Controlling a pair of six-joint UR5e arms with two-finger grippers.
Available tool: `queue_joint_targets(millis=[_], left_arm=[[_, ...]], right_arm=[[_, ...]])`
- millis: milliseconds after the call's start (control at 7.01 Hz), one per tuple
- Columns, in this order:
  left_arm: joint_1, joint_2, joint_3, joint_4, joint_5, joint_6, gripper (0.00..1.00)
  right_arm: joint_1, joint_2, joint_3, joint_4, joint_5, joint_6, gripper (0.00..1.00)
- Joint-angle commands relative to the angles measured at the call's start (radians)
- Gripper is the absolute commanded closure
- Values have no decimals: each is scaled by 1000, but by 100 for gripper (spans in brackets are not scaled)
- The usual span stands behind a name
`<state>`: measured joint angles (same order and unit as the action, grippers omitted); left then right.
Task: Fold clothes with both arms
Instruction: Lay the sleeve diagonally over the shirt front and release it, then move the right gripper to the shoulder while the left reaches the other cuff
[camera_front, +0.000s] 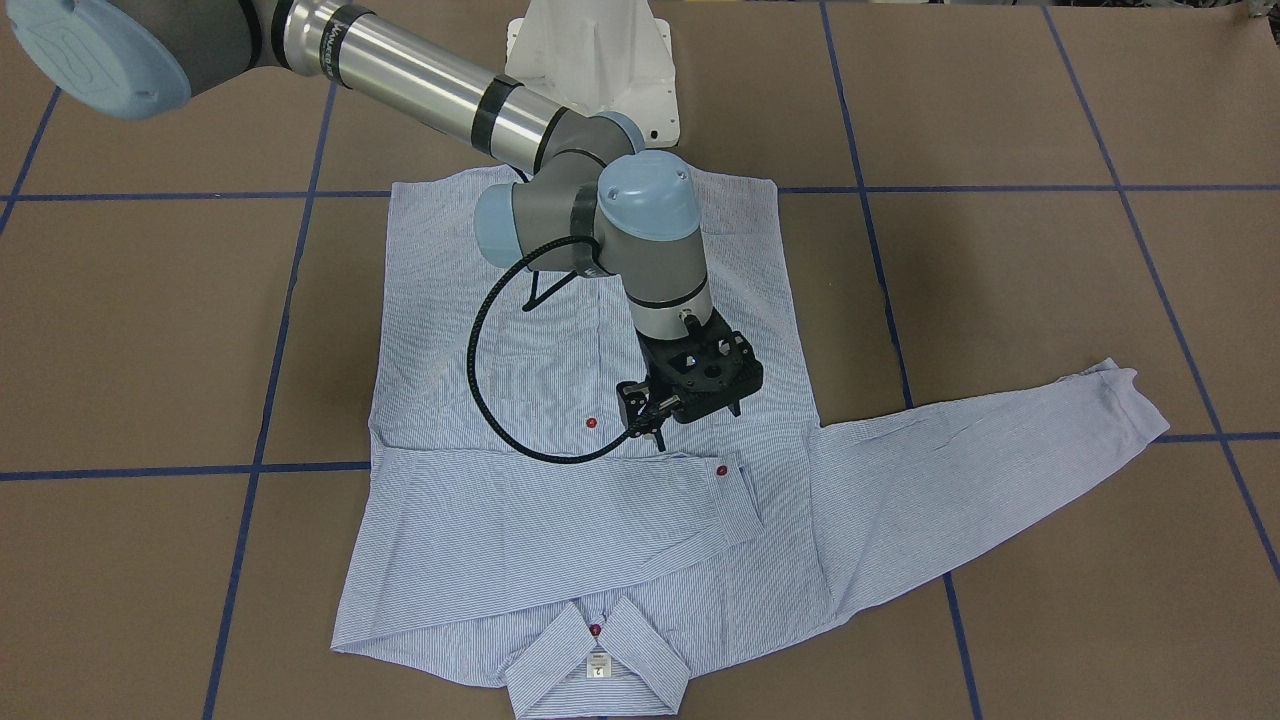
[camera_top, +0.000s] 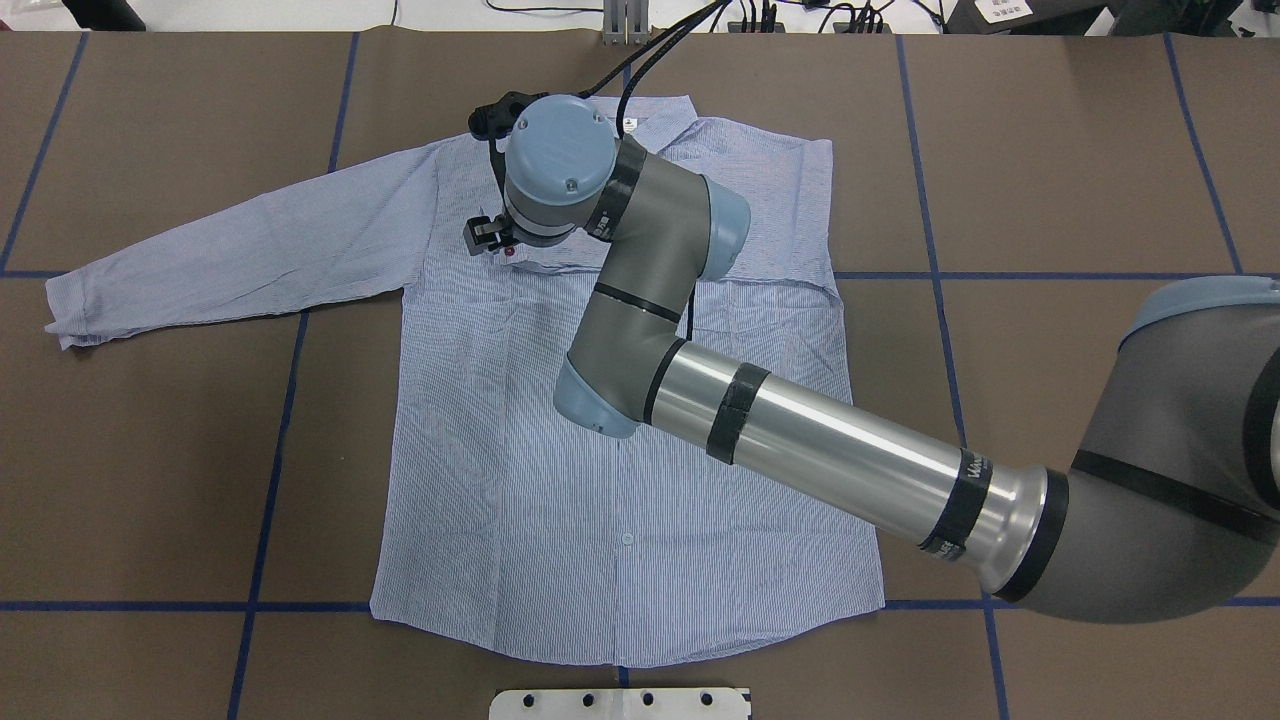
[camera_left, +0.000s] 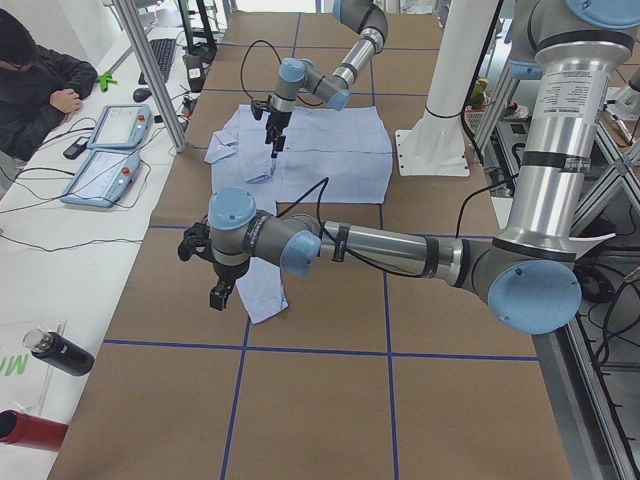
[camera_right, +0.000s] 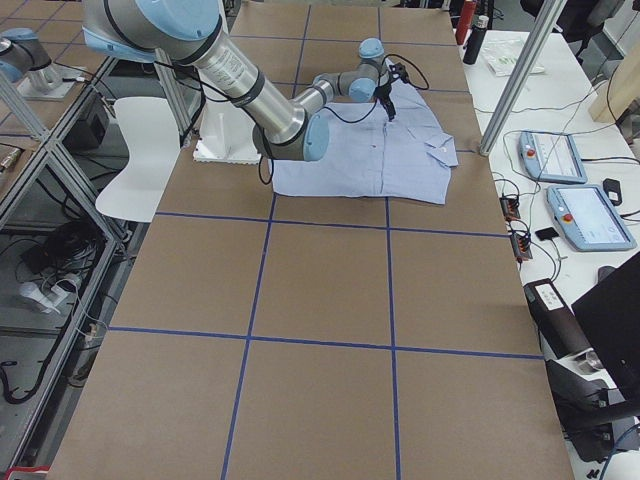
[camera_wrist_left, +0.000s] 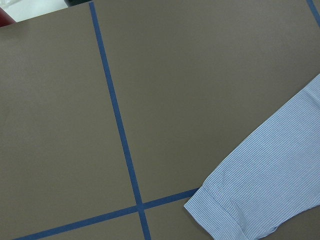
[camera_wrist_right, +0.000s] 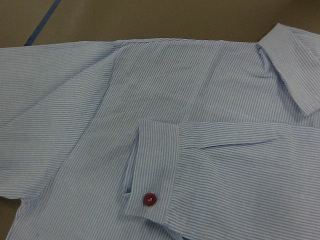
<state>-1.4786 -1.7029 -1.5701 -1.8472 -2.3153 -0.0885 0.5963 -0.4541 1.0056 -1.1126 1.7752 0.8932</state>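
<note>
Our right pincer (camera_front: 695, 405) hangs over the chest of the shirt (camera_top: 560, 520), just above the cuff (camera_wrist_right: 152, 175) of the sleeve folded across it. Its jaws are apart. The left pincer (camera_left: 218, 295) hovers beside the end of the other sleeve (camera_front: 1000, 460), its jaws equally apart. The shirt lies flat, front up, on the tabletop (camera_front: 1000, 300). We judge one sleeve done, so next the left pincer must clamp the outstretched sleeve's end and carry it across the chest.

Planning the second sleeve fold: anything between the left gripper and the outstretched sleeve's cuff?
Nothing visible. The black left gripper hangs near the outstretched cuff of the light blue-and-white striped shirt; only the brown table shows between them.
</note>
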Motion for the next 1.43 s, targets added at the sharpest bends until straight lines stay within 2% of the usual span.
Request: queue_joint_targets(millis=[0,143,428,570,713,998,1141,1283], left_arm=[[62,35,10,-176,60,-249,1],[111,83,12,-290,109,-407,1],[223,162,21,-483,157,-718,1],[277,202,36,-589,203,-841,1],[325,219,65,-671,227,-963,1],[450,220,94,-750,342,-1179,1],[493,220,94,-750,391,-1215,3],[500,218,104,-750,401,-1215,4]], right_arm=[[89,-15,127,-268,180,0,1],[121,-33,212,-418,225,-5,1],[151,-195,434,-493,237,-11,1],[178,-289,550,-541,274,-46,1],[200,-322,630,-640,289,-60,1],[252,-330,703,-801,306,-187,1],[296,-354,709,-814,366,-224,0],[315,-371,709,-813,383,-264,0]])
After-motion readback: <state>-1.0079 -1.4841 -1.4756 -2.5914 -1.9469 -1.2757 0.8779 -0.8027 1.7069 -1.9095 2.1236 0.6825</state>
